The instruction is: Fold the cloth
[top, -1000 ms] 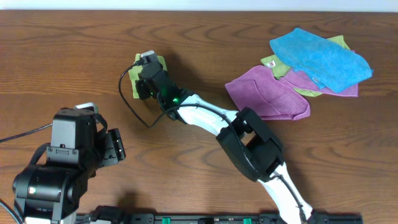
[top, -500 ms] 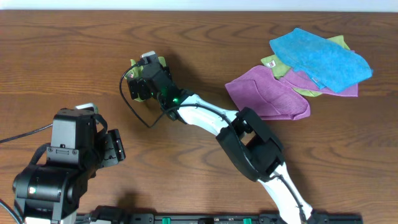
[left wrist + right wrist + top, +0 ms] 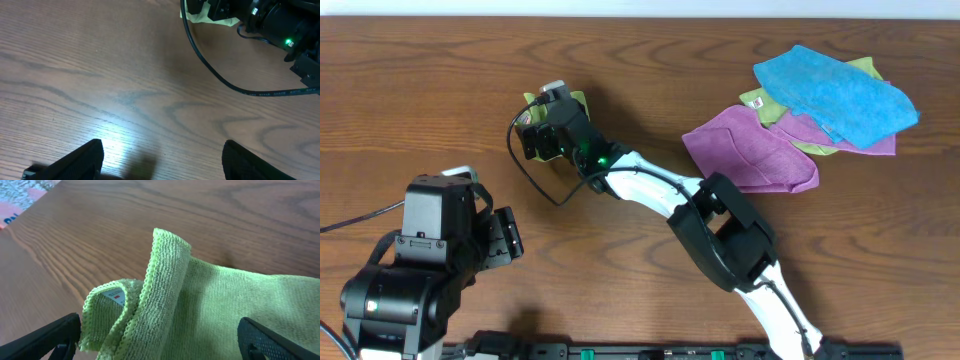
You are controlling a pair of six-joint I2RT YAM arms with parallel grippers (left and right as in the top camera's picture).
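My R tool [image 3: 157,337] opened in place, jaws wide, gripping nothing | cloth [image 3: 170,280] edge curled up | fold unfinished

Bright, even light falls from above; shadows around the green cloth [image 3: 577,99] in the overhead view are faint and soft. In the left wrist view a pale glare patch lies on the wooden table [image 3: 75,75], well apart from the cloth. The right wrist view renders the cloth's folded edge sharp, the wood beyond softer.

No readable text; white tag [image 3: 115,295] on the green cloth [image 3: 215,305] too blurred.
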